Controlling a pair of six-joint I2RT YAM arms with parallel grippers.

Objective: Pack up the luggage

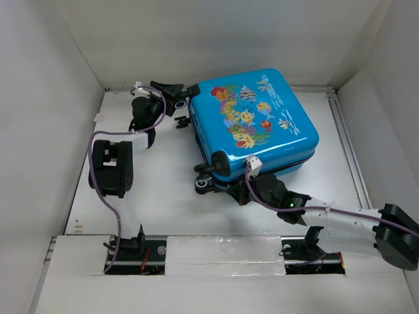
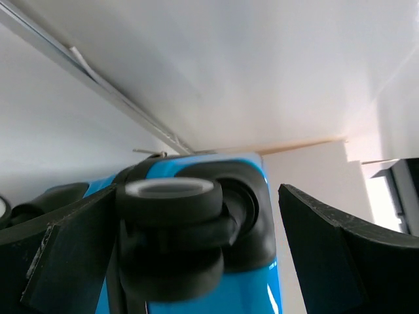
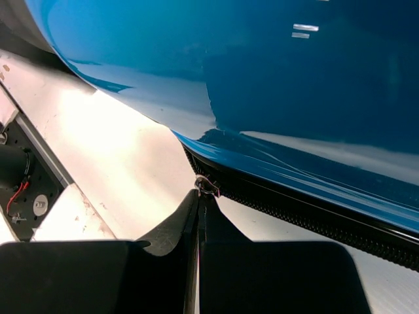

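At luggage, wheel between left jaws, right jaws on zip

Left arm and right arm: black joint blocks joined by white links, a purple-grey cable along each. Black wedge-shaped fingers. A small green light on the right.

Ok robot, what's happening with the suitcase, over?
Left claw open around a corner wheel. Right claw shut on the zipper pull. Suitcase flat, fish side up, lid down. Nothing in the way.
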